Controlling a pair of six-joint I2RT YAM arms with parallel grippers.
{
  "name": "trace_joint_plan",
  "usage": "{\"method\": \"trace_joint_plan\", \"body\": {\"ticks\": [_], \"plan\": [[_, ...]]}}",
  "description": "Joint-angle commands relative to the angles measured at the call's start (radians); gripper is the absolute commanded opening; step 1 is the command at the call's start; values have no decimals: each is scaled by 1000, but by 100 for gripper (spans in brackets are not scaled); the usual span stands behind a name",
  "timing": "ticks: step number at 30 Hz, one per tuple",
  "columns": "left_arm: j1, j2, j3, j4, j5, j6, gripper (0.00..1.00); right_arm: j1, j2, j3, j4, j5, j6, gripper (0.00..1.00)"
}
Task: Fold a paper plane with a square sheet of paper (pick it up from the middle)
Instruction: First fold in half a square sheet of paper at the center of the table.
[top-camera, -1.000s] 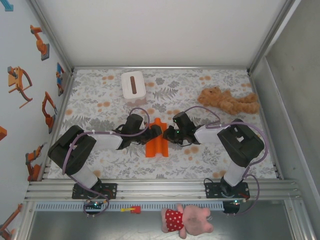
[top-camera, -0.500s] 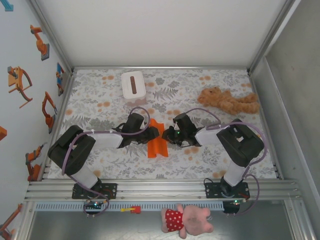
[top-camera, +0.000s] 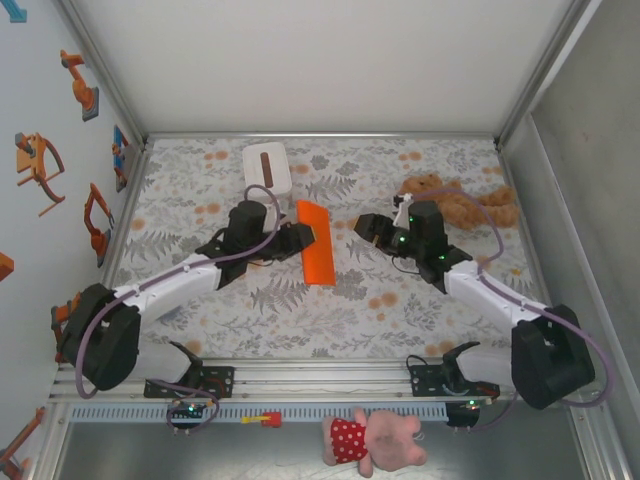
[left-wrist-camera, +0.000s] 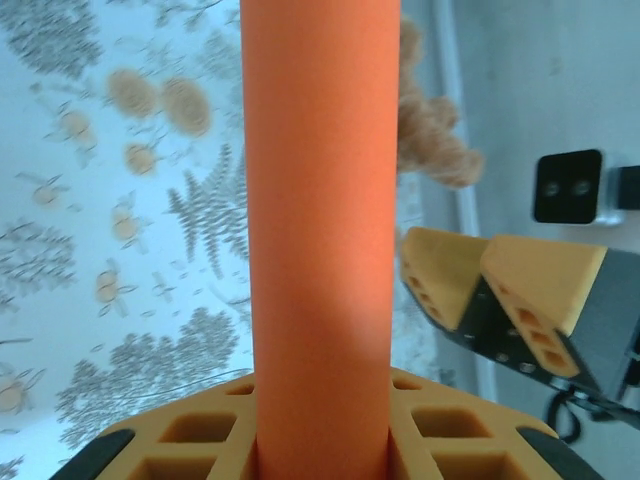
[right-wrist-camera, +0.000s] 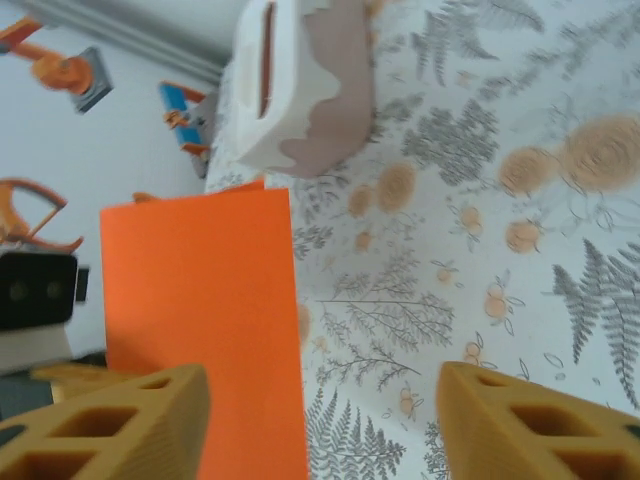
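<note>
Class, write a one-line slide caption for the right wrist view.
Open right gripper facing the folded orange paper, with the white tissue box beyond it.

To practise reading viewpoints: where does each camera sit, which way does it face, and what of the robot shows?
Top external: above and behind, looking down on the table; left end effector and right end effector show.
Left wrist: mounted there, looks along the orange paper its fingers grip.
Right wrist: mounted there, faces the tissue box between open fingers.
Shared: all show the orange paper.
</note>
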Motion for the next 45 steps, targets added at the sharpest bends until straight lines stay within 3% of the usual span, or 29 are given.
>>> {"method": "trace_joint_plan", "body": {"ticks": [1,7,15,28,37,45], "plan": [[34,-30,24,82,144,-64,27,-6,-22,14,51,-141,-46,68],[58,-30,60,210,265,-158,27,-6,50,41,230,-316,40,71],[68,11,75,203,287,-164,27,-5,116,62,395,-425,129,67],[94,44,72,170,281,-154,25,-4,113,70,378,-448,129,43],[101,45,69,137,275,-134,24,-4,110,101,221,-412,42,32],[100,70,59,199,302,-167,24,-3,135,96,309,-444,108,22]]}}
